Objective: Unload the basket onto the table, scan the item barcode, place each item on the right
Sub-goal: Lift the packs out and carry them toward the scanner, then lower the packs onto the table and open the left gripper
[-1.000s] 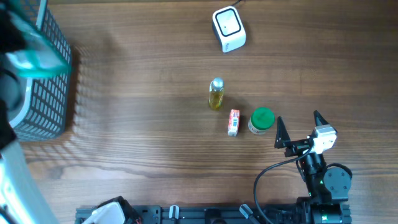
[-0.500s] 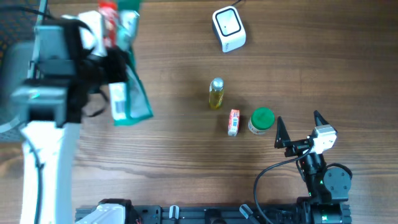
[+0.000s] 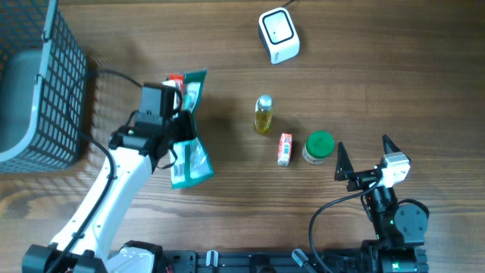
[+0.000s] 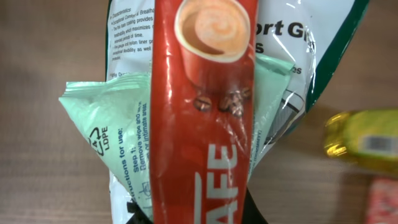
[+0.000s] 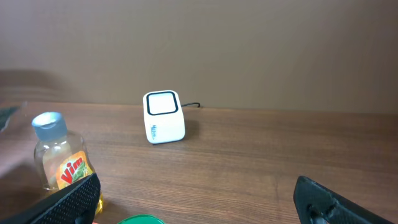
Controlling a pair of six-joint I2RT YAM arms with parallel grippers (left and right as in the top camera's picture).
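Now the left tool (image 3: pixel 176 120), pressed together on a red coffee sachet (image 4: pixel 199 124), a green pouch (image 3: pixel 189 158) and a white-and-green packet at once, has swung out from the basket (image 3: pixel 72 91) to over the tabletop (image 3: pixel 227 205), well short of the scanner (image 3: pixel 278 35). Three packets in one pinch may muddle the scan. The right tool (image 3: pixel 363 144) rests spread wide near the green-lidded jar (image 3: pixel 319 145).

open lane for my right gripper (image 3: pixel 363 142): bare table (image 3: pixel 409 76) from near right corner up to scanner (image 3: pixel 279 35) at far edge. bottle (image 3: pixel 263 114), small carton (image 3: pixel 285 149), green-lid jar (image 3: pixel 319 146) bunched mid-table, jar just beside that gripper. basket (image 3: pixel 38 83) hogs far left corner. left arm (image 3: pixel 114 182) plus packets (image 3: pixel 189 152) fills gap between basket and bottle.
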